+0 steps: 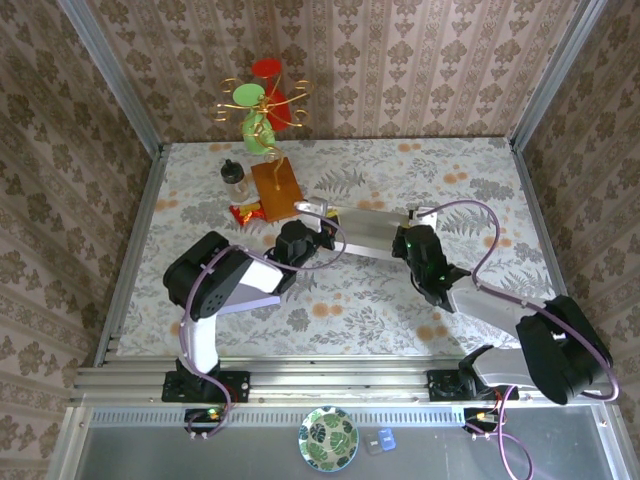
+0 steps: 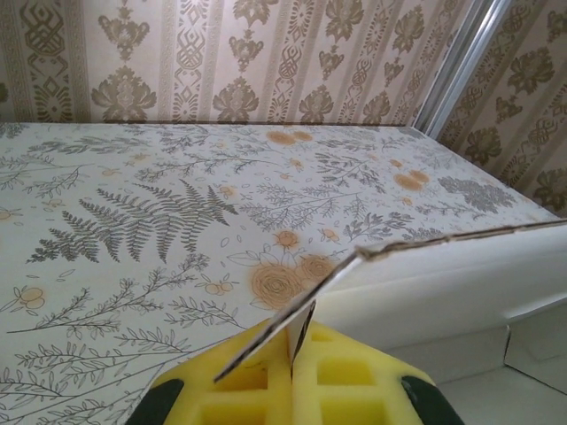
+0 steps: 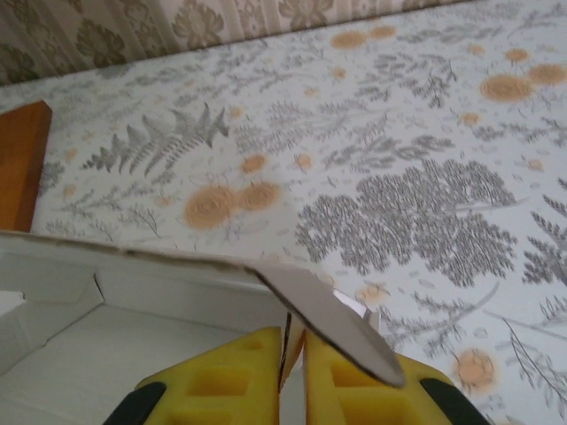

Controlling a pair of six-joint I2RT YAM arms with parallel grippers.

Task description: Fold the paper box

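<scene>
A white paper box (image 1: 368,232) sits mid-table on the floral table (image 1: 400,300), seemingly part-folded, walls raised but top open and flaps loose, one end flap pinched by the closed left gripper (image 2: 292,359), the other by the right gripper (image 3: 292,354).

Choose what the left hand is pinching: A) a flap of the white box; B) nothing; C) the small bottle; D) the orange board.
A: the left hand has its yellow pads shut on a flap of the white box.
</scene>
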